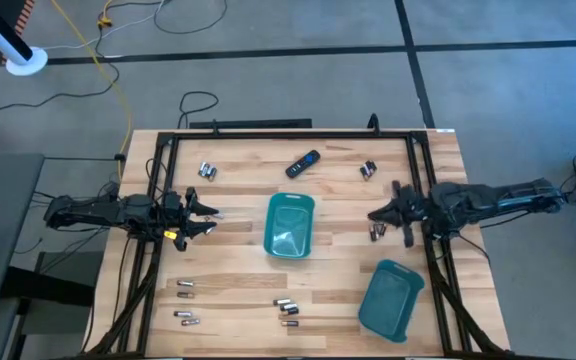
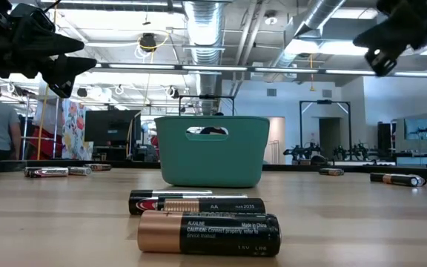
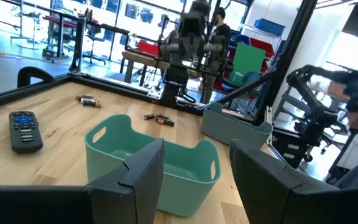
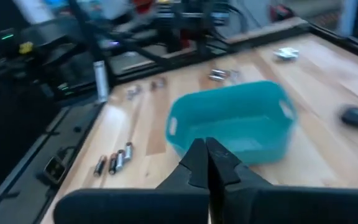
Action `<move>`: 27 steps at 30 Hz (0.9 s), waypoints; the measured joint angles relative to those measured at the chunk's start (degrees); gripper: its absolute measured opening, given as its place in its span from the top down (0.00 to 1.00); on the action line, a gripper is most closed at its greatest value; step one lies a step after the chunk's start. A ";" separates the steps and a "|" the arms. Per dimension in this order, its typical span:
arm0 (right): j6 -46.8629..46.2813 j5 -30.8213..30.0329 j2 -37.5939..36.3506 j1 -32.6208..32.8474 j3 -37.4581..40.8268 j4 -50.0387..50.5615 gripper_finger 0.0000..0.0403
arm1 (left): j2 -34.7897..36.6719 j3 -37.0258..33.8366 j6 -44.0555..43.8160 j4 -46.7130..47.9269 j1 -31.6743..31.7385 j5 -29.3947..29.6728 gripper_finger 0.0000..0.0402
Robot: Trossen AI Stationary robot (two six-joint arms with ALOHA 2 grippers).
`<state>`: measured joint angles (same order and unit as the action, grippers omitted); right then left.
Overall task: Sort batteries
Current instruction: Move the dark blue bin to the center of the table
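Nearest you in the low view, four batteries (image 2: 207,233) lie on the desk (image 2: 347,222) in front of the teal tray (image 2: 212,150), untouched.

From above, you can see loose clusters all around: near the back-left corner (image 1: 207,171), beside the right arm (image 1: 377,232), and along the front edge (image 1: 286,308). Both the central tray and the second tray (image 1: 391,298) look empty, so sorting has hardly begun.

Your left pincer (image 3: 194,168) hangs parted and holds nothing, facing the central tray.

Your right pincer (image 4: 207,163) is closed tight with nothing in it, above the desk near that same tray (image 4: 235,121).
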<state>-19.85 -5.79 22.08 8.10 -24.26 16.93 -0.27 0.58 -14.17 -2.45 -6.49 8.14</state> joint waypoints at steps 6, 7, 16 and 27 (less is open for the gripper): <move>-13.00 -3.89 2.67 -0.07 -15.14 28.07 0.99 | 0.00 0.02 0.00 0.00 0.00 0.00 0.56; -15.28 -3.88 3.47 -0.07 -17.27 32.32 0.99 | 0.00 0.01 0.00 -0.01 -0.01 0.00 0.56; -24.25 -3.95 12.02 -0.07 -27.86 60.64 0.99 | 0.00 0.01 0.00 -0.01 0.01 0.00 0.56; -28.34 0.14 19.29 0.07 -28.36 70.70 0.93 | 0.00 0.01 0.00 0.00 -0.02 0.00 0.56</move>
<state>-48.19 -5.65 41.37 8.16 -52.62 87.63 -0.27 0.59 -14.17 -2.45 -6.50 8.14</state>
